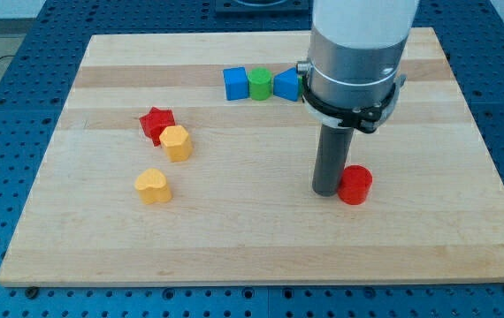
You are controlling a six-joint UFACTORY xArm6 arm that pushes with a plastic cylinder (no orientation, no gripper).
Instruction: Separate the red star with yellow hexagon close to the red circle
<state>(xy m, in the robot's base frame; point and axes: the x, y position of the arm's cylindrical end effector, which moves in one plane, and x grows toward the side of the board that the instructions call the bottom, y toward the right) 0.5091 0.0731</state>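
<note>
Red marks two of the task's pieces. The red star [156, 123] lies on the view's left half of the pale wooden table [252, 247], and the yellow hexagon [176, 142] sits touching it, just below and to the star's right. The red circle [355, 185] stands well apart from both, on the view's right half.

My tip [327, 191], the lower end of the dark rod, rests on the table just beside the red circle, on its left side, touching it or nearly so. As a tool it is a plain rod with no jaws, so it neither opens nor closes and grips nothing.

A yellow heart [153, 186] lies below the star and hexagon, near them but not touching. Along the view's top runs a short row of four blocks: a blue cube [235, 83], a green cylinder [258, 83], a blue triangle [286, 85] and a green piece mostly hidden behind the arm's grey housing [358, 44]. Bare wood lies between the hexagon and my tip. Around the table, a blue perforated base [4, 106] shows on every side.
</note>
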